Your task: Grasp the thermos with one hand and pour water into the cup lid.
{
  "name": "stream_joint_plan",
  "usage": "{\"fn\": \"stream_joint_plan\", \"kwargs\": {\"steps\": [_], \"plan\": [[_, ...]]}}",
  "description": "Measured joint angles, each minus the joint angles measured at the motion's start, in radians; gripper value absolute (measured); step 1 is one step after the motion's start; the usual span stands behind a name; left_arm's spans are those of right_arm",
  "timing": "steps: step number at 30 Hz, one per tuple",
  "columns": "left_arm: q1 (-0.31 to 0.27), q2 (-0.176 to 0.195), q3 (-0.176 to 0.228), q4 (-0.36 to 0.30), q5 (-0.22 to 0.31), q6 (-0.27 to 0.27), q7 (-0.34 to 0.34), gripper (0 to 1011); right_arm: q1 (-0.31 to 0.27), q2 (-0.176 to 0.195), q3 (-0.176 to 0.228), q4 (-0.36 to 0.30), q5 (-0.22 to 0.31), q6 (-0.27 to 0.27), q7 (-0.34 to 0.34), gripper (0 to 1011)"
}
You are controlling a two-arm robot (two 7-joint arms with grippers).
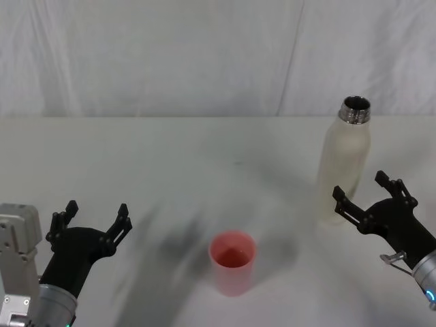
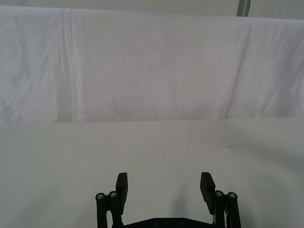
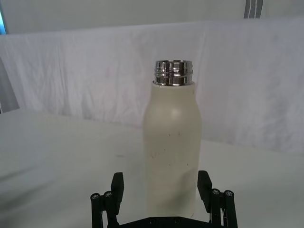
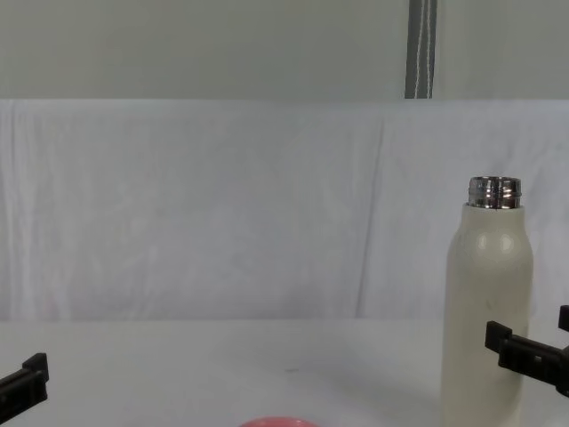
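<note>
White cloth hangs behind the table [image 1: 170, 157], where the thermos [image 1: 344, 167] stands upright, uncapped, right of the pink cup lid [image 1: 232, 262], the right gripper [image 1: 368, 197] spread just before it, left gripper [image 1: 95, 221] spread idle

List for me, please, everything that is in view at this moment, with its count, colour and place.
thermos: one, cream-white with a bare steel neck, no cap on, upright on the table's right side.
cup lid: one, pink, upright with its mouth up, near the front middle of the table, left of the thermos and apart from it.
table: one, white, under everything.
backdrop cloth: one, white, hanging behind the table.
left gripper: one, black, open, over the table's front left, holding nothing.
right gripper: one, black, open, just in front of the thermos's lower body, its fingers on either side in the right wrist view, not closed on it.
</note>
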Motion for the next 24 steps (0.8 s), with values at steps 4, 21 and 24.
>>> {"fn": "stream_joint_plan", "kwargs": {"steps": [4, 21, 24], "plan": [[0.0, 0.0, 0.0, 0.0, 0.0, 0.0, 0.0, 1001, -0.016, -0.004, 0.004, -0.014, -0.001, -0.016, -0.003, 1003], [0.0, 0.0, 0.0, 0.0, 0.0, 0.0, 0.0, 1001, -0.059, -0.012, -0.011, -0.058, -0.005, -0.029, 0.003, 1003], [0.0, 0.0, 0.0, 0.0, 0.0, 0.0, 0.0, 1001, -0.063, -0.014, -0.015, -0.058, -0.005, -0.033, 0.007, 1003]]}}
